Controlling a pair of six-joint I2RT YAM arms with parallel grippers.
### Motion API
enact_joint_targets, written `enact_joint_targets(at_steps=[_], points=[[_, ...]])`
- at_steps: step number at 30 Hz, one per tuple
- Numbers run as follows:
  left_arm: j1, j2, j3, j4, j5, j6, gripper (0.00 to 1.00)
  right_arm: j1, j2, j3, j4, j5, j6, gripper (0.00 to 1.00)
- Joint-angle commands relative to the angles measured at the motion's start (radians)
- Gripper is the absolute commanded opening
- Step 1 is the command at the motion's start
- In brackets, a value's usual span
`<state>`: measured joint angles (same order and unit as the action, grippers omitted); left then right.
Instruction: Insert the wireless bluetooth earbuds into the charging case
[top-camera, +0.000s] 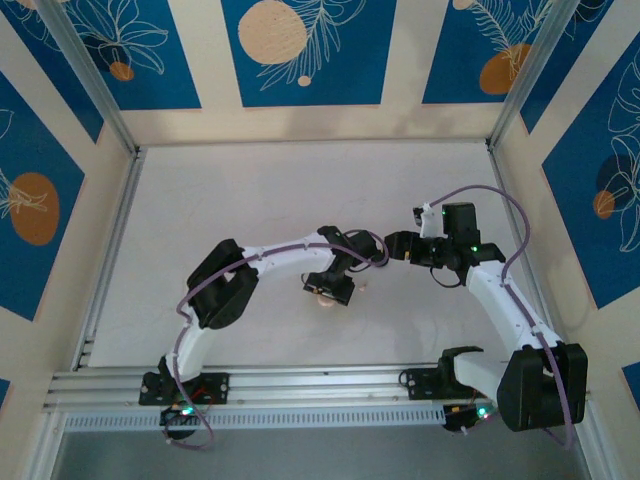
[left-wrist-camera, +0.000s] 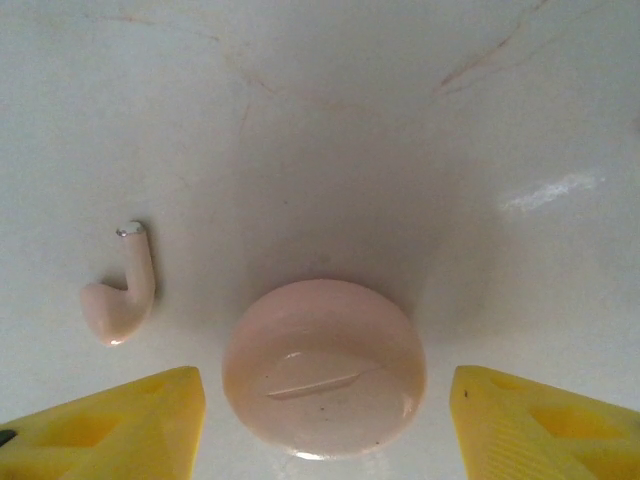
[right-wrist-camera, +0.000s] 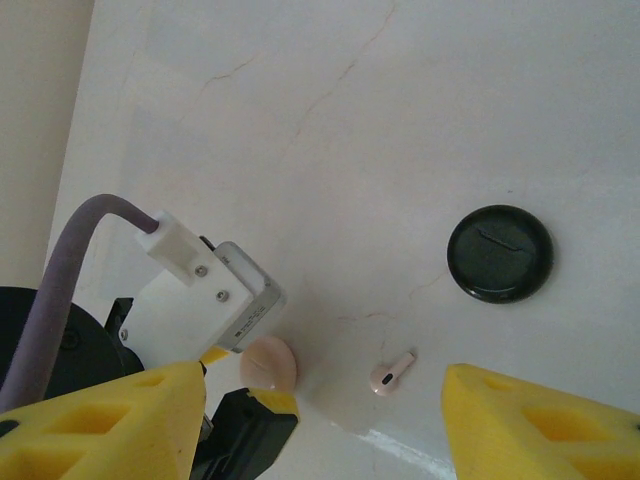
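pink plastic, glossy: the pale pink charging case (left-wrist-camera: 325, 370), round, lid closed, lying flat on the white table (left-wrist-camera: 400, 120). left gripper (left-wrist-camera: 325, 385) hangs low over it, yellow fingers (left-wrist-camera: 110, 425) spread wide, one on each side of the case, a gap of bare table showing on both sides. not touching.

one pale pink earbud (left-wrist-camera: 120, 300) lies loose on the table just beside the case, outside the gripper's span. bulb end nearer the case, stem pointing away, silver tip at the stem's end.

right wrist view: the bud lies between the pink case and a black charging case (right-wrist-camera: 500, 253), also round and closed. bud nearer the pink one, black one well apart.

right gripper (right-wrist-camera: 322, 378) hovers above the table, fingers spread, the pink case, the bud and part of the left gripper showing between them.

overhead: both arms reach toward mid-table, left gripper over the pink case, right gripper near it on the right.
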<state>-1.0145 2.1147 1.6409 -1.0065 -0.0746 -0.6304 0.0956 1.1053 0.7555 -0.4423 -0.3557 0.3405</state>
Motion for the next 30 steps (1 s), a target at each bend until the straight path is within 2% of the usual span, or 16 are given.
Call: enact_joint_targets(at_steps=[1,30], points=[[0.011,0.020,-0.004,0.000,0.032,-0.004,0.63,-0.005,-0.009,-0.005,-0.021,-0.031,-0.021,0.64],[0.026,0.046,-0.036,0.006,0.035,0.030,0.58,-0.018,-0.020,0.008,-0.042,-0.045,-0.034,0.63]])
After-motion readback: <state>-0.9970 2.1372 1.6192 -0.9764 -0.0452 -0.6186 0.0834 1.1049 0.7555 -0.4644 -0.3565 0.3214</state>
